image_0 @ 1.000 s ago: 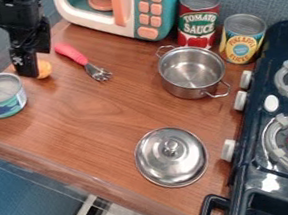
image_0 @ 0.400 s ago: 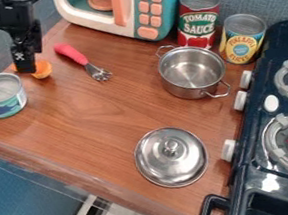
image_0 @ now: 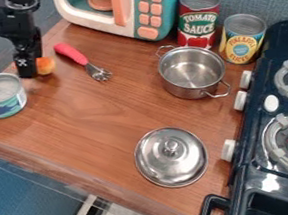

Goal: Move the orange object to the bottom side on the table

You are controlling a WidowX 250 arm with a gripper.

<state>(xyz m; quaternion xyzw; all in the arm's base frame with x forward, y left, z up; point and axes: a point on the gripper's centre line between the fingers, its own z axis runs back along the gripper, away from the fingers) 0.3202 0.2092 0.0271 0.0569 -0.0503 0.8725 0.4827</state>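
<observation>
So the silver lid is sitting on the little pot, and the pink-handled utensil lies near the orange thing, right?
Not quite: the camera view shows the silver lid on the wooden table, apart from the little pot. The pink-handled utensil does lie near the orange thing.

Lid point(image_0: 171, 157) before pot point(image_0: 192, 70), cans point(image_0: 198, 18) behind, stove point(image_0: 271, 127) to the right

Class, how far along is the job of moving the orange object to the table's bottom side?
Only begun: the gripper is at the orange object. In hand: I cannot tell whether it is gripped. Left: the move itself, as the object sits between the short can and pink-handled utensil, far from the bottom edge.
</observation>
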